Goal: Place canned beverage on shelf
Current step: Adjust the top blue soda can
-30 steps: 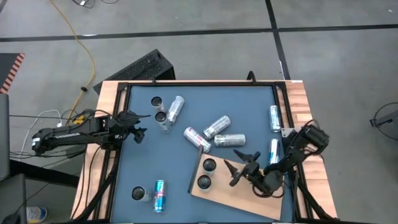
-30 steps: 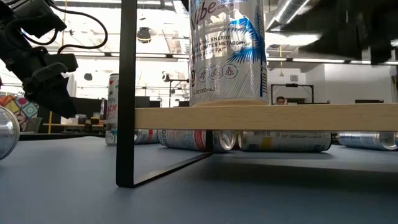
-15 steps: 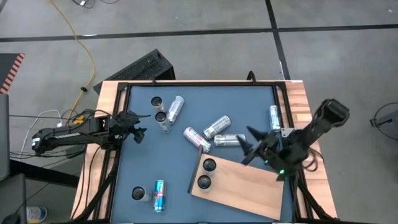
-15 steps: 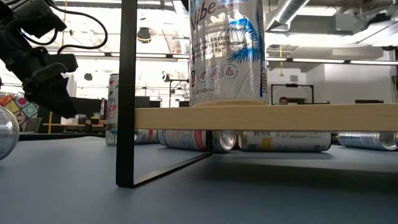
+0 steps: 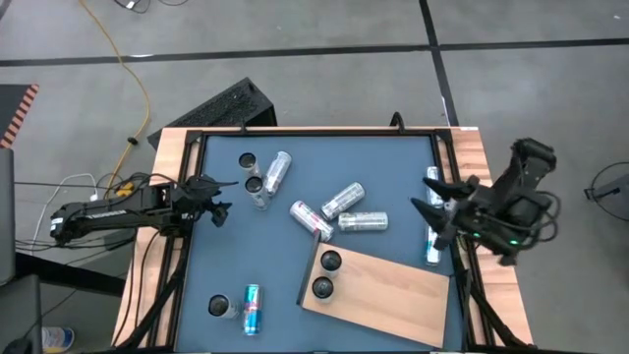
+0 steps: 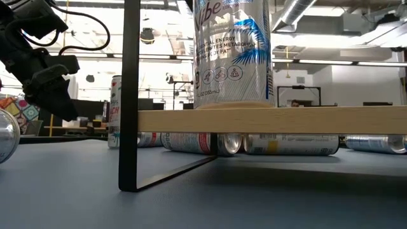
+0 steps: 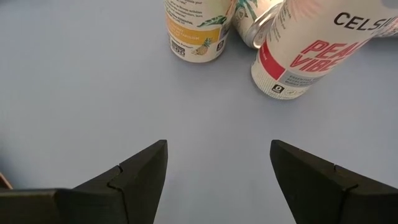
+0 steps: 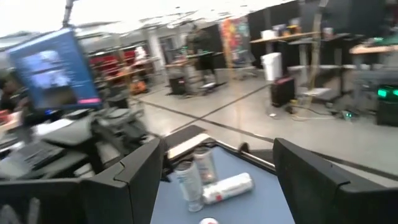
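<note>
The shelf [image 5: 383, 295], a light wooden board on a black leg [image 6: 131, 95], lies at the table's near right. Two cans [image 5: 330, 262] [image 5: 322, 287] stand upright on its left end; the low view shows one of them [image 6: 232, 54] close up. My right gripper [image 5: 432, 214] hangs open and empty, high above the table's right edge and pointing level toward the left, as its wrist view [image 8: 217, 168] shows. My left gripper [image 5: 218, 202] waits open at the left edge, above bare tabletop [image 7: 217, 168], short of two upright cans [image 7: 196, 28] [image 7: 305, 53].
Several cans lie loose mid-table [image 5: 343, 200] [image 5: 363, 222] [image 5: 308, 218]. Two more lie along the right rail [image 5: 433, 187] [image 5: 432, 246]. Far left are two upright cans [image 5: 246, 160] [image 5: 255, 184] and a lying one [image 5: 278, 169]. Near left are an upright can [image 5: 218, 307] and a lying blue one [image 5: 252, 308].
My right gripper has risen from just above the shelf and drawn back toward the table's right and far edges, rolling its wrist as it went. It stays open and empty. The two cans on the shelf stand where they were.
</note>
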`<act>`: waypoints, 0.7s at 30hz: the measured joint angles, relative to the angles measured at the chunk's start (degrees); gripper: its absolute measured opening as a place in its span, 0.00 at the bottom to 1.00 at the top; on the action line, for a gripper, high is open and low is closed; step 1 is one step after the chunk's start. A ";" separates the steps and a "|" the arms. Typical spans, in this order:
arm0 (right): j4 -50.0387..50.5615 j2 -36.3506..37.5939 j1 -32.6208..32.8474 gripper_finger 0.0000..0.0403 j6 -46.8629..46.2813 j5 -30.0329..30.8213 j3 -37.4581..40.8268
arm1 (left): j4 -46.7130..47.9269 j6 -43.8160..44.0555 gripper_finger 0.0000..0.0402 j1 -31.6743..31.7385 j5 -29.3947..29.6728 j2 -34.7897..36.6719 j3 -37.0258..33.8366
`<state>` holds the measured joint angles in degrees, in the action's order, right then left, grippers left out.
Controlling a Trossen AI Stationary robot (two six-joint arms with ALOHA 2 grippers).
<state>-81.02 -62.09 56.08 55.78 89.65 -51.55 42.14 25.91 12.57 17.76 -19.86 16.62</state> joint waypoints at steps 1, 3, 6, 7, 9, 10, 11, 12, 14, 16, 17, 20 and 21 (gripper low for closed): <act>1.84 -0.08 0.94 0.71 -0.22 0.04 -1.32 | 0.01 0.02 0.67 -0.01 0.00 0.00 0.00; 5.03 -0.53 3.27 0.71 -1.09 0.10 -3.96 | 0.01 0.02 0.67 -0.01 0.00 0.00 0.00; 7.77 -2.34 6.44 0.71 -2.08 0.12 -8.11 | 0.01 0.02 0.67 0.01 0.00 0.00 0.00; 8.59 -3.20 7.21 0.71 -3.08 0.10 -9.44 | 0.01 0.00 0.67 -0.01 0.00 0.00 0.00; 11.03 -5.17 8.25 0.71 -3.80 0.12 -12.20 | 0.01 0.00 0.67 0.00 0.00 0.00 0.00; 11.83 -6.25 8.43 0.71 -3.82 0.11 -13.55 | 0.01 0.01 0.67 -0.01 0.00 0.00 0.00; 12.06 -7.46 8.43 0.71 -3.81 0.09 -14.94 | 0.00 0.01 0.67 0.00 0.00 0.00 0.00; 12.21 -8.69 8.30 0.71 -3.34 -0.04 -16.22 | 0.00 0.01 0.67 -0.01 0.00 0.00 0.00; 13.65 -11.11 7.63 0.71 -1.85 -2.87 -19.20 | 0.01 0.00 0.67 -0.01 0.00 0.00 0.00; 17.31 -13.36 7.19 0.71 -2.71 -7.58 -22.08 | 0.01 0.01 0.67 -0.01 0.00 0.00 0.00; 20.94 -14.34 7.14 0.71 -4.16 -10.59 -23.46 | 0.00 0.00 0.67 0.00 -0.01 0.00 0.00; 41.14 -16.93 6.55 0.71 -13.18 -23.57 -27.05 | 0.01 0.00 0.67 -0.01 0.00 0.00 0.00; 49.74 -17.62 5.95 0.71 -17.48 -31.48 -28.20 | -0.01 0.02 0.67 -0.01 0.00 0.00 0.00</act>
<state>-31.28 -79.70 62.03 38.30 58.17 -79.75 42.13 25.93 12.56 17.76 -19.86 16.62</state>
